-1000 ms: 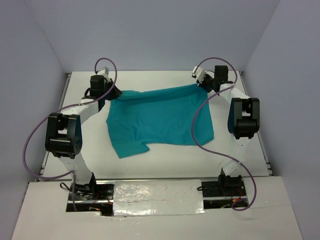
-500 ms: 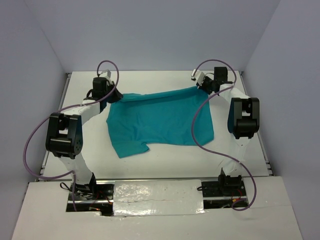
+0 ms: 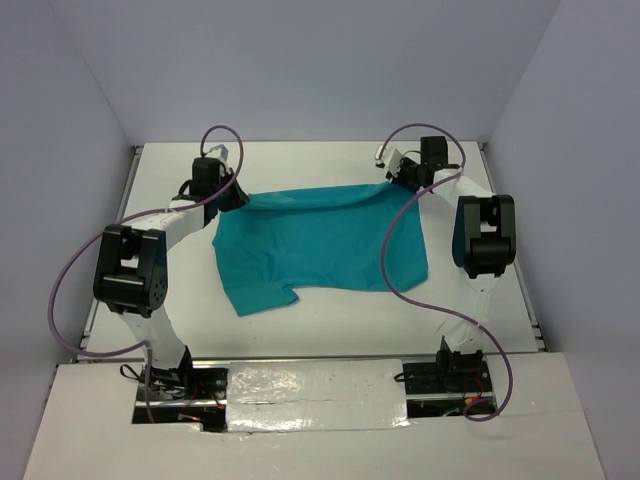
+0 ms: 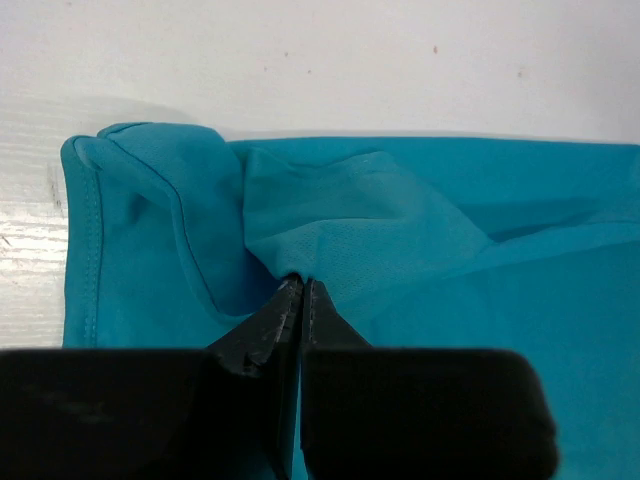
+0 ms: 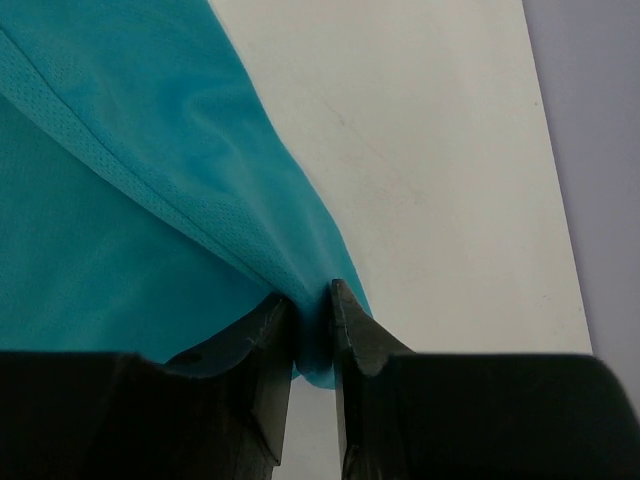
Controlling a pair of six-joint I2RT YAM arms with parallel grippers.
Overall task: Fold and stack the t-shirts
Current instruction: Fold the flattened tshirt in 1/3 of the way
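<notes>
Item: one teal t-shirt [image 3: 320, 240], plain, short-sleeved, spread mostly flat over the middle of the white table [image 3: 300, 325], with one sleeve pointing toward the table's near edge on the left. The garment's far edge was drawn up off the table in a shallow ridge running from the table's far left to its far right. Left pincer [image 4: 301, 283]: at the table's far left, jaws clenched together on a small fold of the teal cloth, just beside a stitched hem [image 4: 85, 230] that curled over the table surface. Right pincer [image 5: 313, 297]: at the table's far right, grasping the cloth's corner, with a narrow band of fabric filling the slight gap between the jaws and a taut crease running away from them. Purple cable [image 3: 388, 262]: one loop from the right arm hung across the part of the garment nearest the table's right side.
</notes>
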